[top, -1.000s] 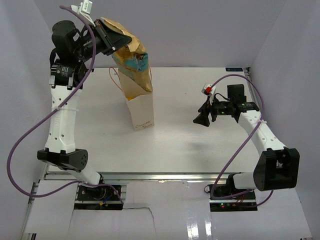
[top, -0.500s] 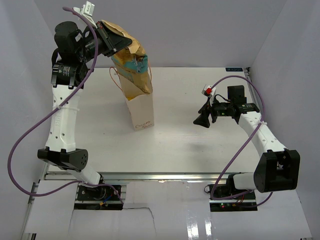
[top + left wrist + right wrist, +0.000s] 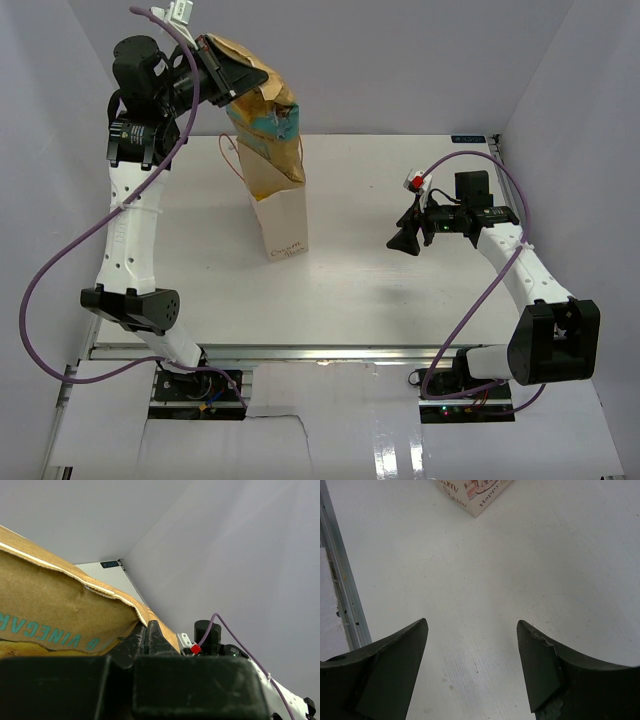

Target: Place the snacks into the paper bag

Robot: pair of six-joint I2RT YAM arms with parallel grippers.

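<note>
Above paper bag [image 3: 283, 225] mouth: 1 chip bag [image 3: 262, 120] hanging, lower end at opening. Left gripper [image 3: 234, 84] clenched on top seam. Judged light, crinkly, crushable, slippery; seam grip best. Right gripper [image 3: 405, 240] spread, empty.

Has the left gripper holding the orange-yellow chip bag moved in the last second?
Yes, slightly: the left gripper, shut on the orange-yellow chip bag, has edged up-frame and a little rightward in the overhead view, judged against the cream-white paper bag.
</note>
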